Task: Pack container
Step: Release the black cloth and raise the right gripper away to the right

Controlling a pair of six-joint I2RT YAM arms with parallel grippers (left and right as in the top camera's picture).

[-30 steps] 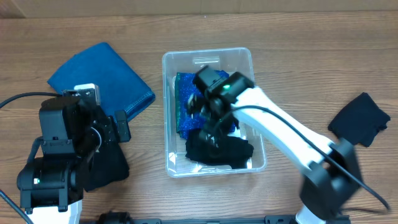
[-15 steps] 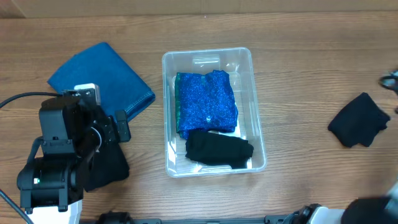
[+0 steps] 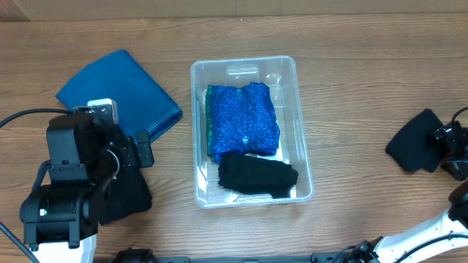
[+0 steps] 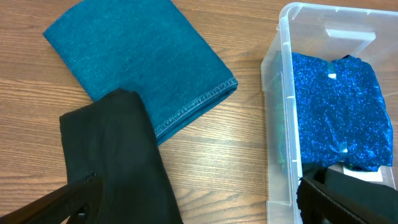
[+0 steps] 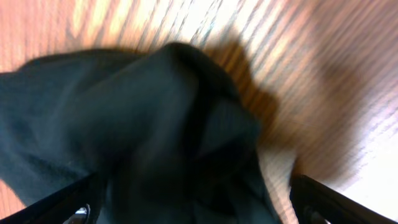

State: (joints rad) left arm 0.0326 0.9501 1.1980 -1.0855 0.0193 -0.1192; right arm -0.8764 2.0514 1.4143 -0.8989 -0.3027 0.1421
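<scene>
The right gripper (image 3: pixel 447 145) is cut off by the overhead's right edge. Its wrist view is blurred, the crumpled black cloth (image 5: pixel 143 137) soft-edged. The left arm (image 3: pixel 69 157) hides most of a flat black cloth (image 3: pixel 133 199).

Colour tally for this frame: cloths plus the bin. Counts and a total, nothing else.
Clear: 1, the container
Black: 3, boxed black cloth, left black cloth, right black cloth
Blue: 2, sparkly blue cloth in the container, folded blue cloth on the table
Green: 1, green cloth in the container
Total: 7
</scene>
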